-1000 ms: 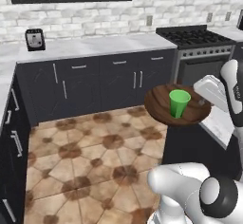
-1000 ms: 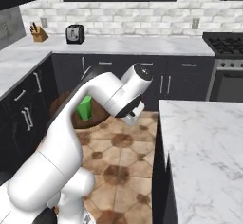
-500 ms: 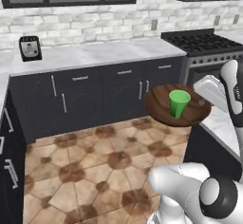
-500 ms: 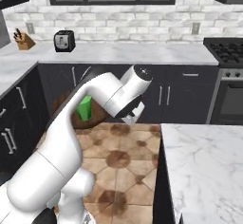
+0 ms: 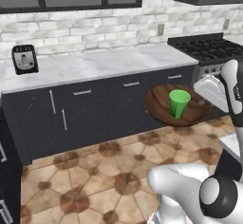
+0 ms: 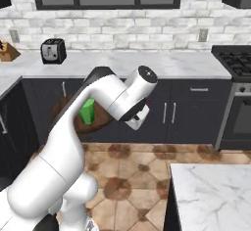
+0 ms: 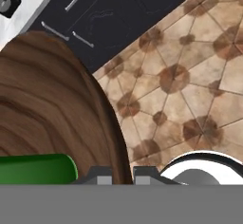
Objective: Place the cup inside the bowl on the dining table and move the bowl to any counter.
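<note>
Going left to right from our claw (image 7: pixel 122 174): far off to its left on the marble tabletop (image 5: pixel 95 64) stands a toaster (image 5: pixel 24 59), with the dark cabinet fronts (image 5: pixel 90 109) and their silver handles below it. Nearer, immediately left of the claw, is the bowl (image 5: pixel 176 105), held up in the air over the tiled floor (image 5: pixel 95 180), well short of the tabletop. The cup (image 5: pixel 179 103) stands upright inside the bowl, just left of the claw. The claw itself is closed narrow on the bowl's rim at its right edge; in the hand view the two fingertips (image 7: pixel 97 175) sit pinched close together with the brown rim between them. To the claw's right lies the stove (image 5: pixel 209 47).

We judge the first half done: the cup is in the bowl, and the bowl is lifted clear of the dining table (image 6: pixel 215 196). What is left is carrying the bowl over the tabletop ahead, lowering it onto the marble, and letting go.
</note>
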Available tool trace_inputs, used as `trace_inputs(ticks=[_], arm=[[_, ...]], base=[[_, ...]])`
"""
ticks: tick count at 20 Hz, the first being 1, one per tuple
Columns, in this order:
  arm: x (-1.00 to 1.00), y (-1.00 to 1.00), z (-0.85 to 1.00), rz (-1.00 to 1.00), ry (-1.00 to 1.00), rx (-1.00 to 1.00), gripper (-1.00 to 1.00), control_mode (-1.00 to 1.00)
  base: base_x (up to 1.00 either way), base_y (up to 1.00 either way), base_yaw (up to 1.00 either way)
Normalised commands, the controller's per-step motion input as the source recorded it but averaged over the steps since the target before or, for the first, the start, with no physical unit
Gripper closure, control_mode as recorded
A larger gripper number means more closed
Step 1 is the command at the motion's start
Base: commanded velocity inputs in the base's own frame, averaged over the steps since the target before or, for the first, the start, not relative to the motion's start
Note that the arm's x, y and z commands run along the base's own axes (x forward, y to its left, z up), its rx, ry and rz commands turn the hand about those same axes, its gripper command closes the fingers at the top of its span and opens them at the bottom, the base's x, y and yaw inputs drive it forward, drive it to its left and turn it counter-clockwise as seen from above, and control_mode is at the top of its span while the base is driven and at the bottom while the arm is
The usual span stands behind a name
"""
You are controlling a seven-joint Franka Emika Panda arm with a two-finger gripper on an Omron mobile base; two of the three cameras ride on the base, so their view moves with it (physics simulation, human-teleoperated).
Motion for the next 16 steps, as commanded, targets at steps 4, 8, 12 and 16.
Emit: trace_inputs(ticks=[4, 8, 12, 16], arm=[[0.00, 0.00, 0.00, 0.00, 0.00, 0.00, 1.00, 1.00], [0.00, 0.00, 0.00, 0.00, 0.00, 0.00, 1.00, 1.00], [0.00, 0.00, 0.00, 0.00, 0.00, 0.00, 1.00, 1.00], [0.00, 0.00, 0.00, 0.00, 0.00, 0.00, 1.00, 1.00]], base=[[0.83, 0.35, -0.06], [0.79, 0.35, -0.03], [0.72, 0.32, 0.00], [0.72, 0.26, 0.00]])
